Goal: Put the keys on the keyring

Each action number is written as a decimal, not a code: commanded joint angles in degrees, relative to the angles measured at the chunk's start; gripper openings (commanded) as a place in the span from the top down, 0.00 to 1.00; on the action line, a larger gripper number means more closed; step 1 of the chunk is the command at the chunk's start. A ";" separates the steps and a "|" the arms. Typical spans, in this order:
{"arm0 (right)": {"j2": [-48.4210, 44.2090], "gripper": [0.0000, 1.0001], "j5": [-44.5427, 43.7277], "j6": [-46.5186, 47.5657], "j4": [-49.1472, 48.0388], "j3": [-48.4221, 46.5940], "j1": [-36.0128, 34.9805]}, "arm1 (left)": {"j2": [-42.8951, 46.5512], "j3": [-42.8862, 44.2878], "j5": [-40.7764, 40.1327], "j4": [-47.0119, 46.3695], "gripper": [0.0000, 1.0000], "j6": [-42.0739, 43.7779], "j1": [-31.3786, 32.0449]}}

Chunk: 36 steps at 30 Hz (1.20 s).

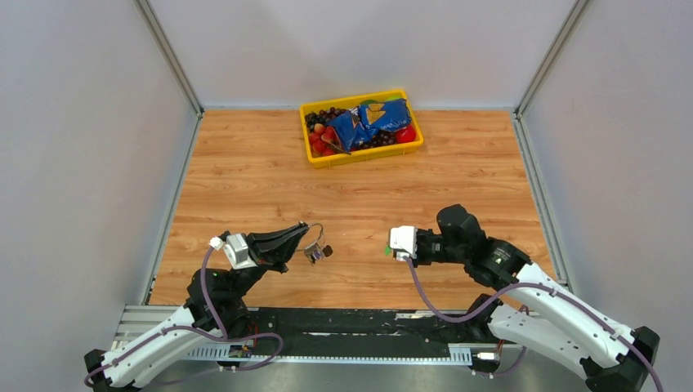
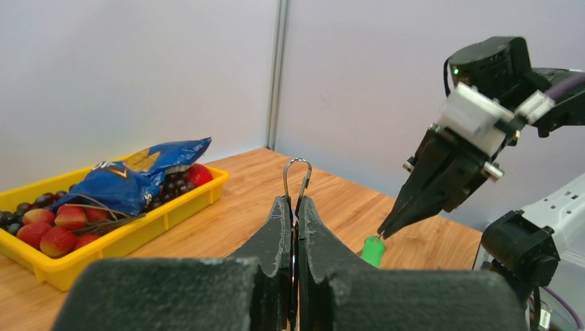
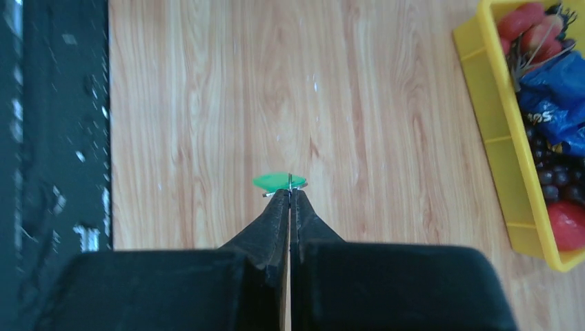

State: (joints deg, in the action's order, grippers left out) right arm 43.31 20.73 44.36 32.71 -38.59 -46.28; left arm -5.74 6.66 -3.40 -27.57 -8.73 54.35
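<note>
Left gripper [image 1: 301, 234]: clenched on keyring [image 1: 315, 232]; jaws pressed together with the thin wire pinched between them; in left wrist view, left gripper [image 2: 294, 204] with a narrow loop of the keyring [image 2: 297, 171] standing upright straight out past the fingertips; from above, rest of ring curving just ahead of the tips, a small dark cluster of hung keys [image 1: 318, 253] dangling below and ahead of them, off the wood.

Right gripper [image 1: 391, 249]: clenched on green-tagged key [image 1: 387, 251]; jaws closed flat in right wrist view, right gripper [image 3: 290, 196] with a sliver of metal nipped at the very tips and the green tag of the green-tagged key [image 3: 273, 181] jutting just beyond and to one side of them; seen from the left wrist, right gripper [image 2: 386, 230] angled steeply downward, green-tagged key [image 2: 373, 250] hanging directly under its tips; clear of the table [image 1: 245, 175].

Both claws tip to tip across a gap; keyring and green key apart, not touching; green key off to the right of the left claw's tips and lower than the loop.

Far ahead of both claws: yellow tray [image 1: 315, 157] holding a blue snack bag [image 1: 372, 122], strawberries and dark grapes.
</note>
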 commanded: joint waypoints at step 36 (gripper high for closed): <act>21.35 1.00 -11.24 -78.04 -45.34 -11.57 -21.04 | -2.53 0.23 2.54 -4.10 1.00 4.12 0.08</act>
State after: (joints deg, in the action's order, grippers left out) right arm 64.42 12.10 -26.26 -4.16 -49.76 -67.07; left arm -9.06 6.66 -3.27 -27.66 -6.26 54.35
